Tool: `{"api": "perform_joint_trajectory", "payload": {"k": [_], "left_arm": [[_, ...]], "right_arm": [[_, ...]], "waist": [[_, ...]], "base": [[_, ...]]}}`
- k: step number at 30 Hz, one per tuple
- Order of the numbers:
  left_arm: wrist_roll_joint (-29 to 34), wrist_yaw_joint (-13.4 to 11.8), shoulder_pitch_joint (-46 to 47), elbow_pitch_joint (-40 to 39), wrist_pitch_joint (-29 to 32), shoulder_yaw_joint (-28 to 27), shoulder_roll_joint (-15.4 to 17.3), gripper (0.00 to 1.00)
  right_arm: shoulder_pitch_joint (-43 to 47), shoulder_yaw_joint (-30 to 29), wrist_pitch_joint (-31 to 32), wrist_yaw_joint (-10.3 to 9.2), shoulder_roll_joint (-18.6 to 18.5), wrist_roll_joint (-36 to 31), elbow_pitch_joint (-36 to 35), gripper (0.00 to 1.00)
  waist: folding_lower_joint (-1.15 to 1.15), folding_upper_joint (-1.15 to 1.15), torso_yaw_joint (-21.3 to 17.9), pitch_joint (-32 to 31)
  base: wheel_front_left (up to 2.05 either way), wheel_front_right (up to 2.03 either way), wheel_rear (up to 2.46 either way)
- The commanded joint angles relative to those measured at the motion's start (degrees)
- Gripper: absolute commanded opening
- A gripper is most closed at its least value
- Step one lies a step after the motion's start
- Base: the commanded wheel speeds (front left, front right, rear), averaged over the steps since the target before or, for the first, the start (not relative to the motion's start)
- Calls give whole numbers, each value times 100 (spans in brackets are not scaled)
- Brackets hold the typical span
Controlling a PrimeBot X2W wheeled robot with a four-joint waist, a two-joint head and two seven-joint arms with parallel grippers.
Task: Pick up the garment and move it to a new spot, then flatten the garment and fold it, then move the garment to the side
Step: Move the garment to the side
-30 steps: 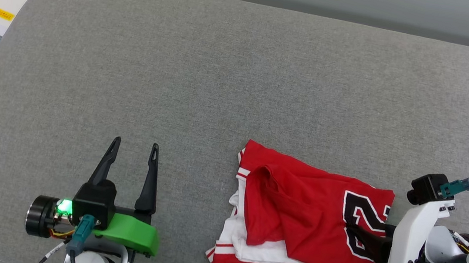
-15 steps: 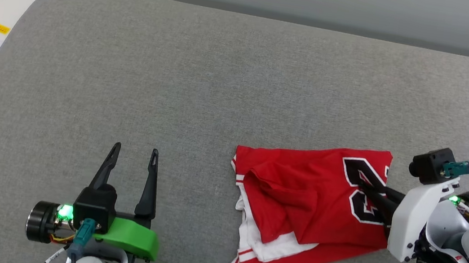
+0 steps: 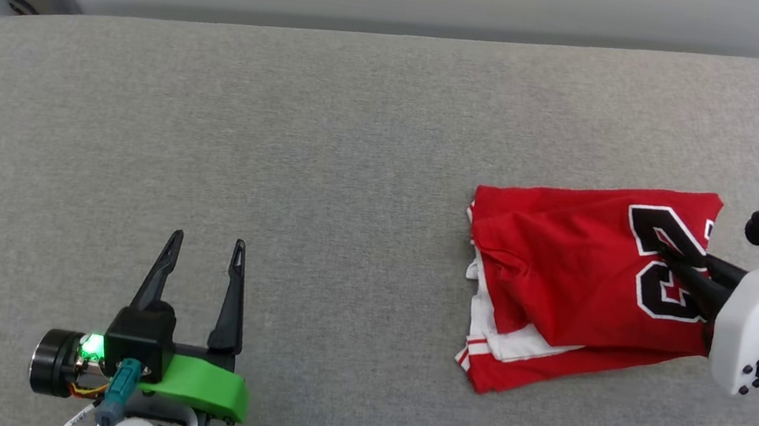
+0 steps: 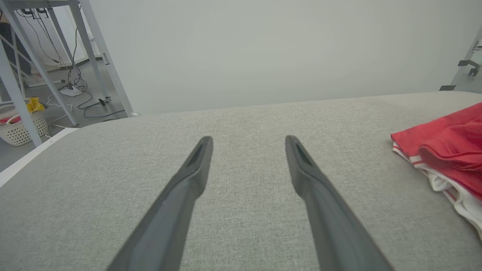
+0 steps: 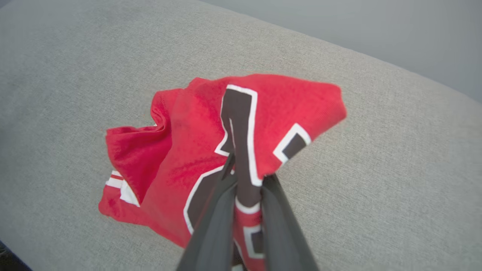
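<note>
The garment (image 3: 577, 268) is a folded red jersey with white sleeve layers and black white-outlined numerals, lying at the right of the grey cushion. My right gripper (image 3: 670, 262) reaches in from the right edge, shut on the garment's numeral panel. In the right wrist view the two dark fingers (image 5: 214, 218) pinch a ridge of numbered cloth of the garment (image 5: 180, 150), whose near part is lifted. My left gripper (image 3: 204, 249) rests open at the lower left, far from the cloth. In the left wrist view its fingers (image 4: 196, 165) stand apart over bare cushion, the garment (image 4: 448, 146) at the right edge.
The grey cushioned surface (image 3: 320, 161) stretches wide to the left of the garment, its far edge near a pale wall. Metal frame legs (image 4: 94, 49), floor cables and a white basket (image 4: 19, 126) lie beyond the surface's left end.
My right gripper has shut on the garment's numeral panel and dragged it up and to the right. The head camera has turned, shifting the whole picture. The left gripper stays open.
</note>
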State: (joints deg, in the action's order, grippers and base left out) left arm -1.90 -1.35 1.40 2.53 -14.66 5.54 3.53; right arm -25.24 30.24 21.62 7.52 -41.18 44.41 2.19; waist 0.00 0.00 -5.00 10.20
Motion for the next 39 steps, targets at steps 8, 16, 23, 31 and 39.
{"api": "perform_joint_trajectory", "payload": {"k": [8, 16, 23, 31, 39], "left_arm": [[120, -35, 318, -357, -34, -163, 205, 100], [166, -11, 607, -624, -34, -193, 351, 100], [208, -55, 707, -839, -34, -171, 412, 100], [192, -103, 778, -920, -34, -144, 437, 100], [147, -175, 720, -840, -34, -108, 392, 100]], "right_arm": [[-623, -580, 120, -3, -614, -3, 763, 0], [-1474, -602, 89, -3, -874, -378, 1904, 0], [-2056, -784, -47, -3, -918, -734, 2887, 0], [-2438, -933, -291, -3, -732, -911, 3631, 0], [-2597, -1115, -808, -3, -555, -1307, 4069, 100]], "waist": [[0, 0, -733, 1043], [0, 0, -677, 1632], [0, 0, -623, 1912], [0, 0, -568, 1971], [0, 0, -492, 1706]], "base": [[0, 0, 0], [0, 0, 0], [0, 0, 0], [0, 0, 0], [0, 0, 0]]}}
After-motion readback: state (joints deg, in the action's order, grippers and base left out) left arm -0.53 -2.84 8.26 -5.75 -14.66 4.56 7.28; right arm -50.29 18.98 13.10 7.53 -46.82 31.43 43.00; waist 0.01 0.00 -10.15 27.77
